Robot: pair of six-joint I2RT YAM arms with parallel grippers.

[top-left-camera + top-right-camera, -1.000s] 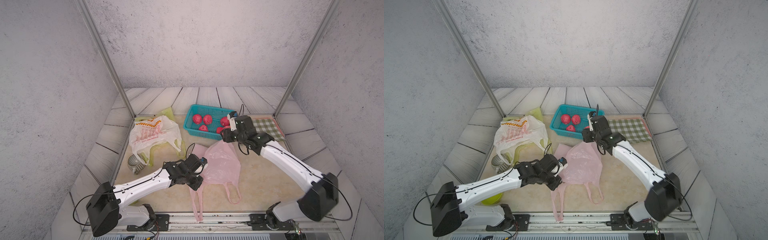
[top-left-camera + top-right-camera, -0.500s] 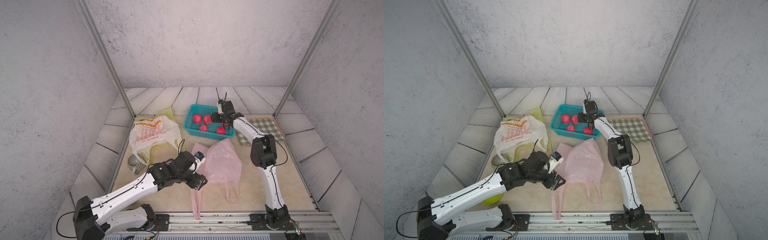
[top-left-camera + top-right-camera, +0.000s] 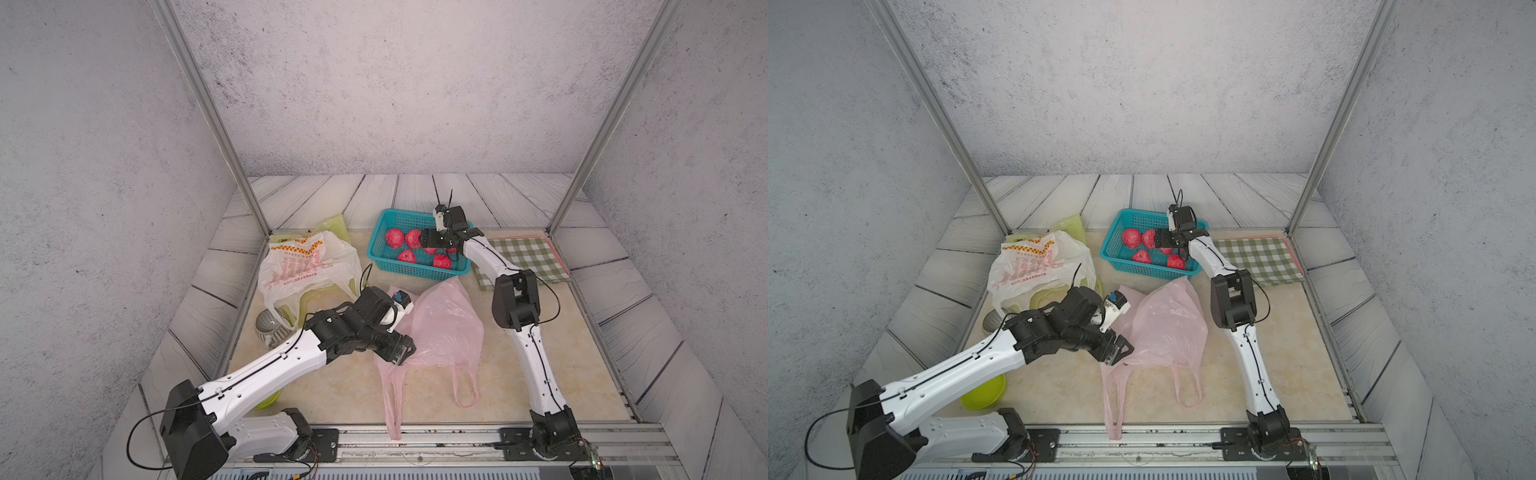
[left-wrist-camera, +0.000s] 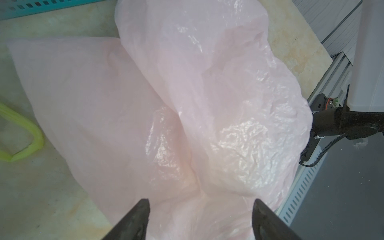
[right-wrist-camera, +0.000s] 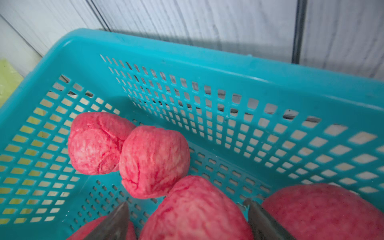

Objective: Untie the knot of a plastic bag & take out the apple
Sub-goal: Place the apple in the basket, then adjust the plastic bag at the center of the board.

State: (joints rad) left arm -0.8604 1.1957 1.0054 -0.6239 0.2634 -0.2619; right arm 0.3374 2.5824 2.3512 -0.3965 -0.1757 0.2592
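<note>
Reaching farther than a second ago, the right pincer (image 3: pixel 424 241) has gone from the near corner of the basket (image 3: pixel 376 249) to a spot low over its middle, while the left pincer (image 3: pixel 404 356) has risen a little over the near edge of the pink bag (image 3: pixel 444 328).

Both pincers stand released. In the right wrist view the right pincer's fingers are spread wide, and an apple (image 5: pixel 197 220) lies loose between them on the basket floor among other apples (image 3: pixel 394 237). In the left wrist view the left pincer's tips are spread over slack plastic, gripping nothing.

The pink bag lies flat and limp on the table, its handles (image 3: pixel 465 388) trailing apart with no knot showing, so the job looks to be at its last step: the fruit set down.

Next, the right pincer likely needs a straight lift clear of the fruit and the basket wall, without nudging the apple.
</note>
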